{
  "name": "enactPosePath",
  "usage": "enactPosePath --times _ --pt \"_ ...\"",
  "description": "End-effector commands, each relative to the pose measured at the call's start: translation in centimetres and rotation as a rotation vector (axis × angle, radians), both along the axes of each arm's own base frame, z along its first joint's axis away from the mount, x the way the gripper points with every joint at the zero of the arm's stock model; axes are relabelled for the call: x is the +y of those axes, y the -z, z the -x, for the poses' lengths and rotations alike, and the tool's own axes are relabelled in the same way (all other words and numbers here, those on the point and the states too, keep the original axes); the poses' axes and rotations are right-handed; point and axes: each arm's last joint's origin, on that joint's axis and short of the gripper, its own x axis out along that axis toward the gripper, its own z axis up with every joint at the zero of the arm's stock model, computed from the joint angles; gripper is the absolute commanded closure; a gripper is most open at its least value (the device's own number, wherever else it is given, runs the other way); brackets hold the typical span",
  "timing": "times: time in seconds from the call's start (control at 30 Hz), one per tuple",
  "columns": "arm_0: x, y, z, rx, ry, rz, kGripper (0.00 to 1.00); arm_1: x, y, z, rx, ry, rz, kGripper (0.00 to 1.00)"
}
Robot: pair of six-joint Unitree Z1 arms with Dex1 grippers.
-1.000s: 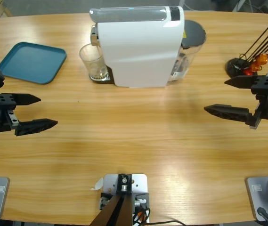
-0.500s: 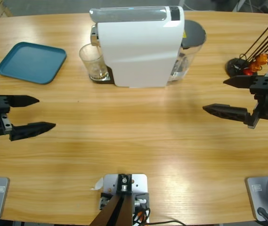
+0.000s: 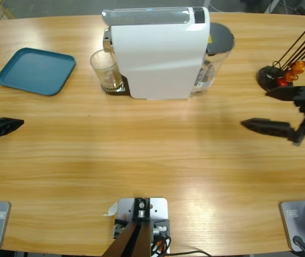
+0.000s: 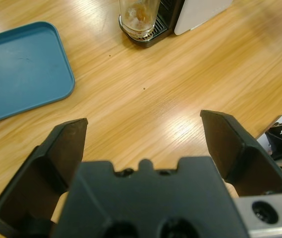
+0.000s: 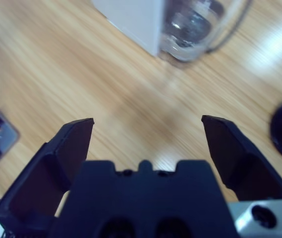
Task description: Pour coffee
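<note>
Under the white coffee machine, glass tumbler holding no coffee, teal tray bare, both hands wide open, empty.

You've got a long wooden tabletop: teal tray near its far left corner, white coffee machine mid far edge, black capsule stand far right.
</note>
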Motion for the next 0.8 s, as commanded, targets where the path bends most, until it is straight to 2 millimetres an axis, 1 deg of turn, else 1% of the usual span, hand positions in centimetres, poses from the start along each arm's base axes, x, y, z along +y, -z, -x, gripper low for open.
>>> enactPosePath --times 0.03,0.13,0.2,0.3,0.4,0.5,0.67,0.73,0.8 --pt "2.0 -0.2 2.5 -0.12 -0.006 0.039 0.0 -1.4 -2.1 1.3 -0.049 0.058 0.089 0.0" --pt "2.9 0.5 3.9 -0.17 0.015 0.071 0.0 -1.2 -2.1 0.9 -0.041 0.058 0.095 0.0" --pt "2.9 0.9 3.8 -0.18 0.021 0.079 0.0 -1.2 -2.1 1.0 -0.059 0.057 0.079 0.0" --pt "2.5 1.1 3.4 -0.183 0.033 0.068 0.0 -1.8 -2.3 1.8 -0.101 0.063 0.049 0.0" --pt "2.5 1.0 3.3 -0.182 0.032 0.074 0.0 -2.3 -2.4 2.4 -0.128 0.091 0.02 0.0" --pt "2.5 0.1 3.4 -0.198 0.034 0.094 0.0 -2.4 -2.4 2.5 -0.127 0.111 0.003 0.0" --pt "2.9 -2.2 4.1 -0.28 0.091 0.093 0.0 -2.4 -2.4 2.5 -0.124 0.112 0.001 0.0" --pt "2.5 -2.4 3.5 -0.279 0.117 0.055 0.0 -2.3 -2.4 2.4 -0.121 0.112 0.004 0.0" --pt "1.8 -2.1 2.7 -0.236 0.137 0.006 0.0 -2.2 -2.3 2.3 -0.115 0.112 0.006 0.0"
